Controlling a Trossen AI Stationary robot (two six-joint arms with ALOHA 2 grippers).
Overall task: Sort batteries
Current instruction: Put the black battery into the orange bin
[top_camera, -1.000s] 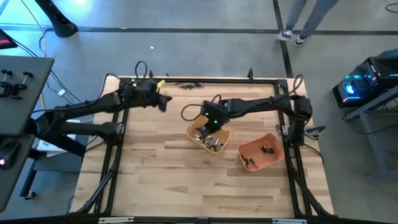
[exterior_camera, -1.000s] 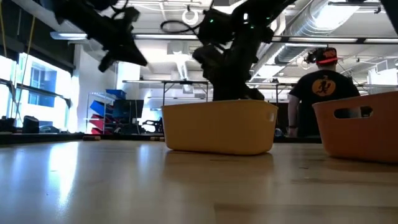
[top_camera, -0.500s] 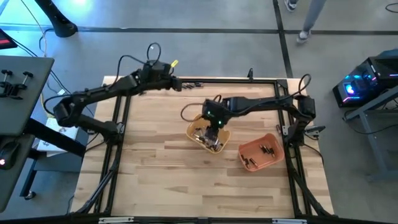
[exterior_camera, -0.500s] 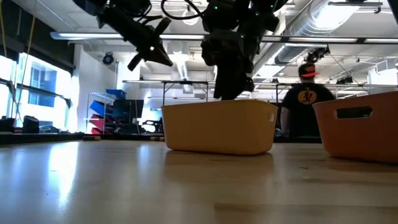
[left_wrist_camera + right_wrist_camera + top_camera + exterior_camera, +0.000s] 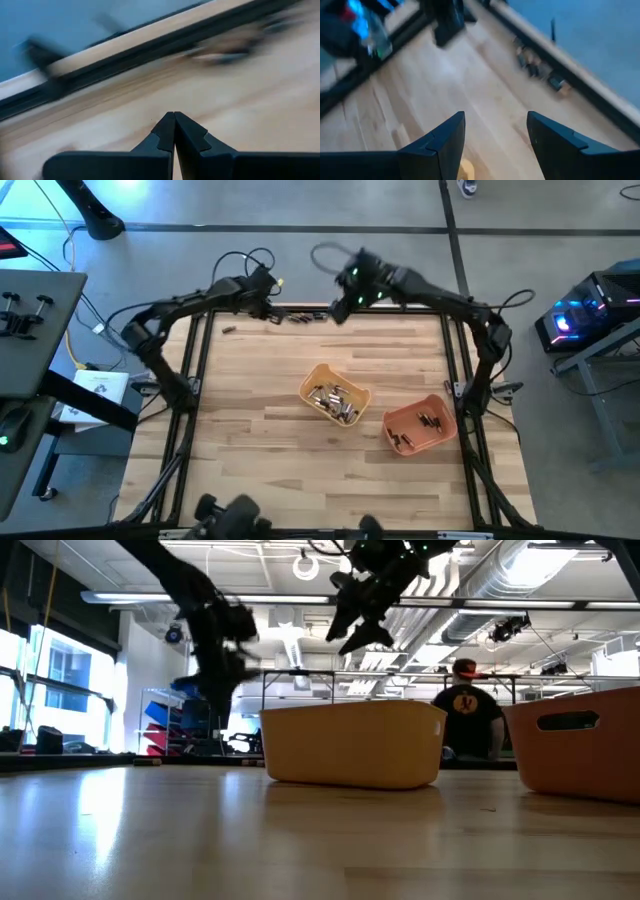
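Several loose batteries lie in a short row on the wood at the table's far edge, also seen as a blurred cluster of batteries in the right wrist view. One single battery lies apart to their left. My left gripper is shut and empty, tipped down just left of the row; its shut fingertips show over bare wood. My right gripper hangs open and empty above the right end of the row, its fingers spread wide. The yellow tray and the orange tray each hold batteries.
A black frame rail runs along the far edge right behind the loose batteries. The two trays stand near the table's middle and right. Bare wood lies left and toward the near edge. A person stands in the room beyond.
My right gripper has risen out of the yellow tray and swung up and toward the far edge, above the loose batteries. My left gripper has moved toward the far edge, sunk and tipped downward beside the same row. The trays have kept their places.
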